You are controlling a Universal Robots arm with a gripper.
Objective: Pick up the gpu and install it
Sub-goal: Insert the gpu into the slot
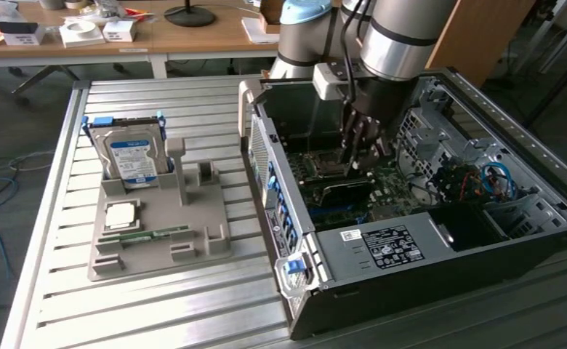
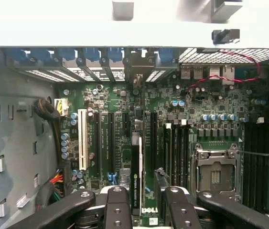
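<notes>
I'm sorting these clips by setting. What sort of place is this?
Probably a robotics lab or workshop: an open computer case on a slatted metal table, a parts fixture, cluttered desks behind.

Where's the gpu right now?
In the exterior view, the gpu sits inside the open computer case, on the motherboard just below the gripper, beside the CPU socket.

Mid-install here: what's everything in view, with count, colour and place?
gpu: one, black, edge-on over the motherboard, at the hand
motherboard: one, green, inside the case
computer case: one, black, open, exterior view's right
tray: one, grey, on the table, exterior view's left
hard drive: one, silver with blue label, upright in the tray
memory stick: one, green, flat on the tray
table: one, silver, slatted
hand: one, black, inside the case
</notes>
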